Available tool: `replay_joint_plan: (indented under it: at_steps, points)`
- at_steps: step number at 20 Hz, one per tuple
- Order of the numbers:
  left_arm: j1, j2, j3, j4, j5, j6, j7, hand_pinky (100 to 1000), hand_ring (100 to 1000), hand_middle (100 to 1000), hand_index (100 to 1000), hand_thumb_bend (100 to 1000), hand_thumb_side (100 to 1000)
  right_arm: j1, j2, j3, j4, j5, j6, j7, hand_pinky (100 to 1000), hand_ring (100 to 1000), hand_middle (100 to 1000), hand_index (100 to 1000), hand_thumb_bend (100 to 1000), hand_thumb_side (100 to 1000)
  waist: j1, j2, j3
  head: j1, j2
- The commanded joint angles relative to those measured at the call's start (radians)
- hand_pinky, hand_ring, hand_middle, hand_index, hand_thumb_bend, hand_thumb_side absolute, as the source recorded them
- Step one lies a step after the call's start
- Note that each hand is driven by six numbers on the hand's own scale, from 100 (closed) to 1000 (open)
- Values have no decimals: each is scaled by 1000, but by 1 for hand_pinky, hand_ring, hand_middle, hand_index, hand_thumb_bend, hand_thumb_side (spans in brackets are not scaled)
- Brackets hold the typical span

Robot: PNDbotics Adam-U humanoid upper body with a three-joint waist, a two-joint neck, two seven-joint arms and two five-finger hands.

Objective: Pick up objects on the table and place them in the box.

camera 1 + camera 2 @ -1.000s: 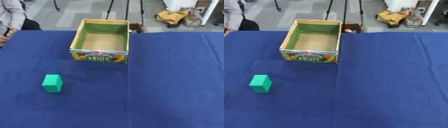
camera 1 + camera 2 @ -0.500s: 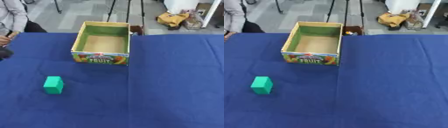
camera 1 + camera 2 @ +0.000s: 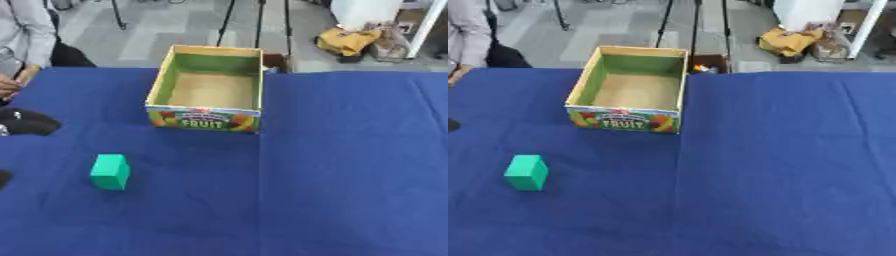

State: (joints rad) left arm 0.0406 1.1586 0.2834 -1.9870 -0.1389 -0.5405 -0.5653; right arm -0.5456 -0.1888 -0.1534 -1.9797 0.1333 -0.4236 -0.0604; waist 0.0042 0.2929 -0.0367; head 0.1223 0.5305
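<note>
A green block (image 3: 110, 171) lies on the blue tablecloth (image 3: 350, 165), left of centre. Behind it stands an open cardboard box (image 3: 210, 89) with green inner walls and the word FRUIT on its front; nothing shows inside it. A black part of my left hand (image 3: 26, 122) pokes in at the left edge, well to the upper left of the block and apart from it. My right hand shows in neither view.
A seated person's sleeve and hand (image 3: 19, 50) are at the table's far left corner. Beyond the far edge are stand legs (image 3: 229, 20) and a yellow bag (image 3: 348, 40) on the floor. The cloth's right half is bare.
The whole picture has slid down a little, so the camera moved. My left hand has come further into view at the left edge. Block and box have stayed put.
</note>
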Motion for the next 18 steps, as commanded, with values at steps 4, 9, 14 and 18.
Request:
replay_joint_plan:
  at_steps: [4, 9, 14, 18]
  points:
    - [-36, 52, -69, -5, -93, -23, -38, 819, 912, 941, 1000, 100, 917, -13, -16, 3, -20, -7, -2, 10, 795, 870, 536, 844, 100, 972, 4, -11, -6, 17, -13]
    - [-82, 54, -151, 28, -169, 52, 37, 826, 913, 942, 1000, 100, 915, -15, -12, 7, -20, -12, -3, 16, 796, 871, 535, 845, 100, 972, 4, -9, -18, 29, -13]
    - [-135, 58, -240, 89, -244, 107, 93, 835, 915, 941, 1000, 100, 899, -17, -5, 11, -20, -19, -2, 24, 797, 872, 534, 845, 100, 970, 5, -7, -29, 44, -13]
    - [-181, 50, -296, 150, -305, 121, 136, 855, 939, 982, 1000, 129, 910, -17, 0, 14, -20, -24, -2, 31, 798, 873, 533, 846, 100, 968, 7, -6, -38, 54, -13]
